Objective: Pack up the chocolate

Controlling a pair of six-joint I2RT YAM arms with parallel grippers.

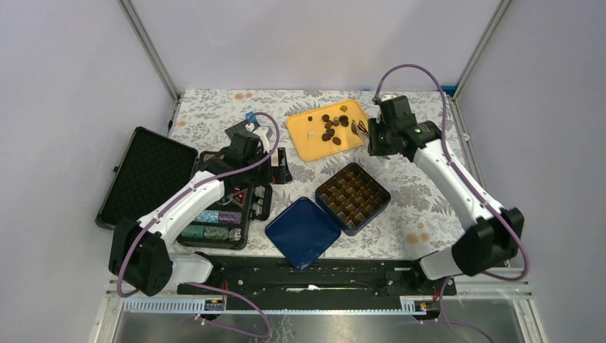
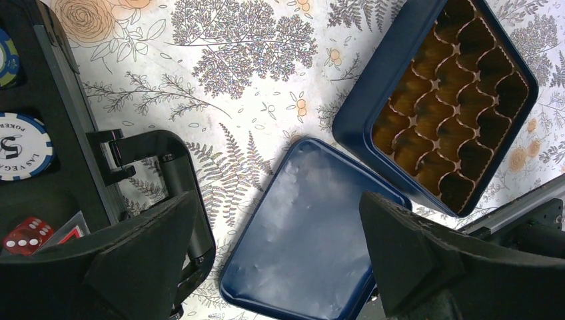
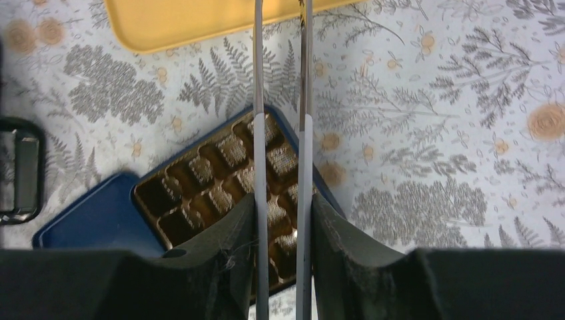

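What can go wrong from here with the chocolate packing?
1. The tweezers in the right gripper have thin blades; roundish chocolates may slip or roll on the yellow tray.
2. The box cells are small; a piece released off-centre could sit on a divider or fall outside.

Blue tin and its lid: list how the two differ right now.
The blue tin holds a brown-gold compartment insert; the lid is bare blue inside. The tin has taller walls; the lid's rim is shallow. In the top view the tin lies to the right of the lid and farther back. Both are dark blue, square with rounded corners, and lie open side up.
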